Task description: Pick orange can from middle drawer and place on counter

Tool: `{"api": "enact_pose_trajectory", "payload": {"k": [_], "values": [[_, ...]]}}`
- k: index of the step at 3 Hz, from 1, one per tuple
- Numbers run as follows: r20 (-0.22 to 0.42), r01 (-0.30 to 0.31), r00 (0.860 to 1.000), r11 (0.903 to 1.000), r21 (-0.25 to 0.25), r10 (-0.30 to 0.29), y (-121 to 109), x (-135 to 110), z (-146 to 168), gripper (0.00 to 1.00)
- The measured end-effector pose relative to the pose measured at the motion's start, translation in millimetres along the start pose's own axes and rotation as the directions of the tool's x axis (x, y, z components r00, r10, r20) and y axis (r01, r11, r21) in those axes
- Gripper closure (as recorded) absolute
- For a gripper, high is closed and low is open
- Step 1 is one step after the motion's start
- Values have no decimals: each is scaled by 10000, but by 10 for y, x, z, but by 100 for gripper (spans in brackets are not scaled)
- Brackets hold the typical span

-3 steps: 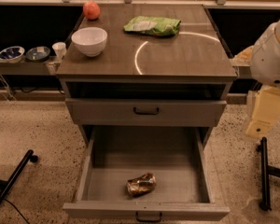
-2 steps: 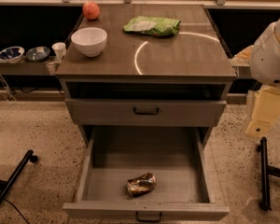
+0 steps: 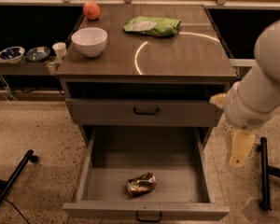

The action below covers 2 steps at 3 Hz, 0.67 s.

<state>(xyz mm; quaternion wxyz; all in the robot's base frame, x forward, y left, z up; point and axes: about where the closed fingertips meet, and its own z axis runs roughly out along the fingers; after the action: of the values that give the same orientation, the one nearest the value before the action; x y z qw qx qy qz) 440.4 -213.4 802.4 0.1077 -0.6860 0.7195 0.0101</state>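
Orange can (image 3: 141, 184) lies on its side, alone on the floor of the open middle drawer (image 3: 87, 171), toward 6 o'clock, near the front panel. End effector (image 3: 240, 148) hangs outside the drawer at 3 o'clock, pointing down, well apart from the can; open. Upper drawer (image 3: 112, 112) shut. Table (image 3: 177, 55) carries white bowl (image 3: 89, 41) at 9 o'clock, red fruit (image 3: 91, 10) at 11, green bag (image 3: 152, 26) at 12.

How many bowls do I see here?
3: one round white bowl on the grey-brown wood-grain counter; two small bluish bowls on the ledge left of it. The gripper hangs right of the open grey drawer.
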Motion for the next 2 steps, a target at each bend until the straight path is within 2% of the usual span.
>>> {"api": "enact_pose_trajectory", "payload": {"k": [1, 2], "values": [[19, 61, 10000, 10000, -47, -61, 91, 53, 301, 0], [19, 60, 10000, 10000, -46, -60, 91, 53, 300, 0]]}}
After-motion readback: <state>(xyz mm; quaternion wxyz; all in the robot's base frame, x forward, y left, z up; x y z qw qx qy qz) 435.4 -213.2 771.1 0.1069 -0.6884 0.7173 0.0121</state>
